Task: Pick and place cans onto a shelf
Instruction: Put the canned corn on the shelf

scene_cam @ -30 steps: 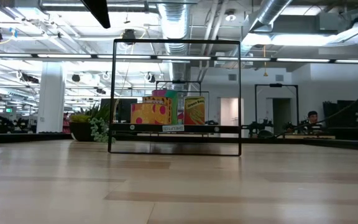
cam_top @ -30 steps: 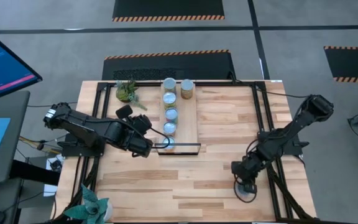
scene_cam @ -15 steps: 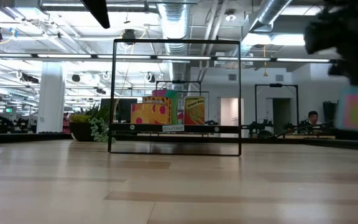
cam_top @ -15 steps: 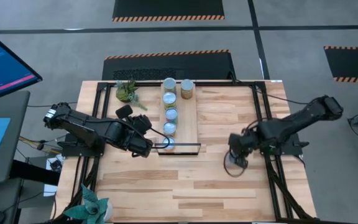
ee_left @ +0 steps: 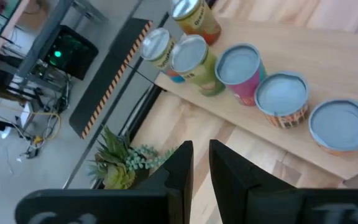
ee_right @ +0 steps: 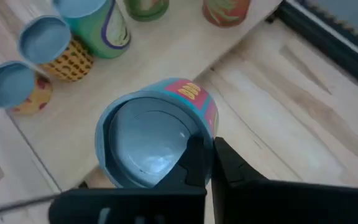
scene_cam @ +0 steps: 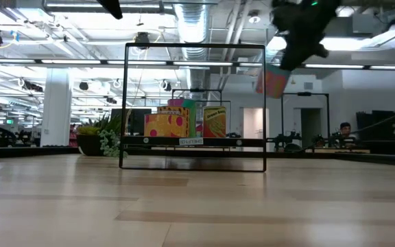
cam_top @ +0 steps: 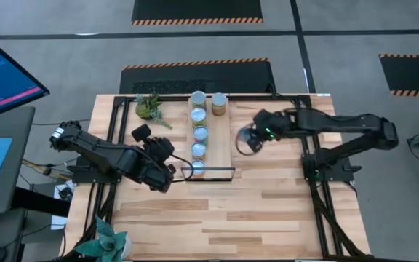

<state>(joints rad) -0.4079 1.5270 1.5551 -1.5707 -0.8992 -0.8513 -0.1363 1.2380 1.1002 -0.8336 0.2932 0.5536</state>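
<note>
Shelf of long light wood (cam_top: 222,138) with a black frame at one short end carries six small round silver-topped cans (cam_top: 199,134), five in a row plus one beside the far can. One seventh pink-and-blue can (ee_right: 160,134) hangs in the air just right of the shelf, pinched at its rim by the right gripper (cam_top: 252,138). Just left of the shelf's framed end, the left gripper (cam_top: 167,172) hovers, fingers (ee_left: 180,168) narrowly apart and empty.
</note>
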